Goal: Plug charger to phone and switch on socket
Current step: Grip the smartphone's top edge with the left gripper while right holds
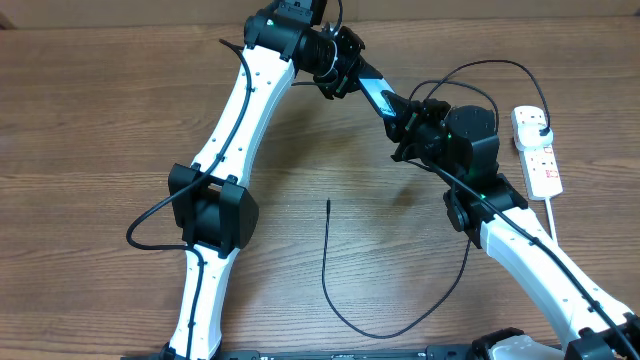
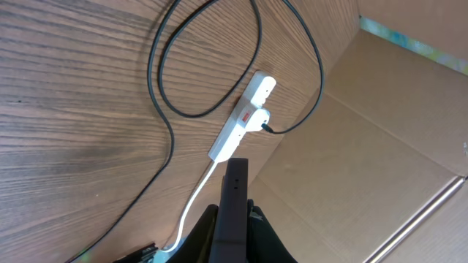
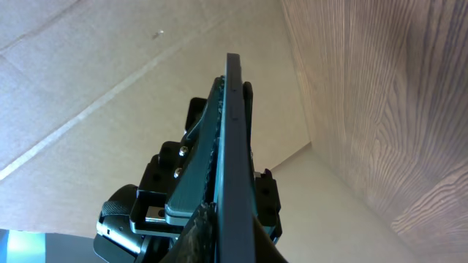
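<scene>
The phone (image 1: 378, 97) hangs above the table at the back, lit blue screen up, gripped at both ends. My left gripper (image 1: 362, 82) is shut on its far end, my right gripper (image 1: 400, 115) on its near end. The left wrist view shows the phone (image 2: 235, 190) edge-on between my left gripper's (image 2: 234, 210) jaws; in the right wrist view its edge (image 3: 234, 131) rises from my right gripper (image 3: 230, 223). The white socket (image 1: 537, 150) lies at the right, the charger's plug (image 1: 541, 126) in it. The charger cable's tip (image 1: 329, 203) lies free mid-table.
The black cable (image 1: 400, 328) loops across the near table and under my right arm, and arcs behind my right gripper. The socket (image 2: 241, 120) with its white cord (image 2: 194, 204) lies close to a cardboard wall (image 2: 380, 146) along the table's right edge.
</scene>
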Robot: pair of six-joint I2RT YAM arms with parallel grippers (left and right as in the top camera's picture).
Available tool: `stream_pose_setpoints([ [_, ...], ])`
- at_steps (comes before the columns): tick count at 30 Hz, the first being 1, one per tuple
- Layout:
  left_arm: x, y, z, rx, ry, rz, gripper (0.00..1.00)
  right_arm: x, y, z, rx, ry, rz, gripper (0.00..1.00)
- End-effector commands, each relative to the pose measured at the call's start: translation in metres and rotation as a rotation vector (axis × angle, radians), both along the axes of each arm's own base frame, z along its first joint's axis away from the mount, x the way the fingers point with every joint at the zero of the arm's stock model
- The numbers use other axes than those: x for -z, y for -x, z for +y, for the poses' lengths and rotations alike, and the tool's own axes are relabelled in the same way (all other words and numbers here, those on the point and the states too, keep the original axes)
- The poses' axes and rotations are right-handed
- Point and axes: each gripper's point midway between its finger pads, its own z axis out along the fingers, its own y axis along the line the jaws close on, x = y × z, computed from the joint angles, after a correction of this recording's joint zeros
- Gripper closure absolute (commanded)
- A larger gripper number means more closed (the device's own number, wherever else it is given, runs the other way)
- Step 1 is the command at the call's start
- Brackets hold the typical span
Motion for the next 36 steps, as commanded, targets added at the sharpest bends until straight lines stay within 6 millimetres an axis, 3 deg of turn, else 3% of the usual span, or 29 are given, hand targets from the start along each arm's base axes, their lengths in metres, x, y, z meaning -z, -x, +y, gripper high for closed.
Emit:
stream_pose_setpoints([
  [1, -0.034, 0.0034, 0.0037, -0.018, 0.007, -0.063, 0.96, -0.0158, -0.0003, 0.0057, -0.022, -0.013, -0.037, 0.91],
  [19, -0.0339, 0.0035, 0.004, -0.016, 0.007, -0.065, 0.96, -0.0149, -0.0002, 0.0057, -0.022, -0.012, -0.033, 0.78],
  [24, -0.0337, 0.0037, 0.004, -0.015, 0.006, -0.065, 0.96, -0.0149, -0.0002, 0.0057, -0.022, -0.012, -0.033, 0.69],
  [30, -0.0337, 0.0034, 0.0046, -0.01, 0.004, -0.073, 0.96, -0.0149, -0.0002, 0.0057, -0.022, -0.012, -0.033, 0.41],
  [36, -0.0337, 0.0028, 0.0053, -0.008, 0.003, -0.079, 0.96, -0.0149, -0.0002, 0.0057, -0.022, -0.012, -0.033, 0.21],
])
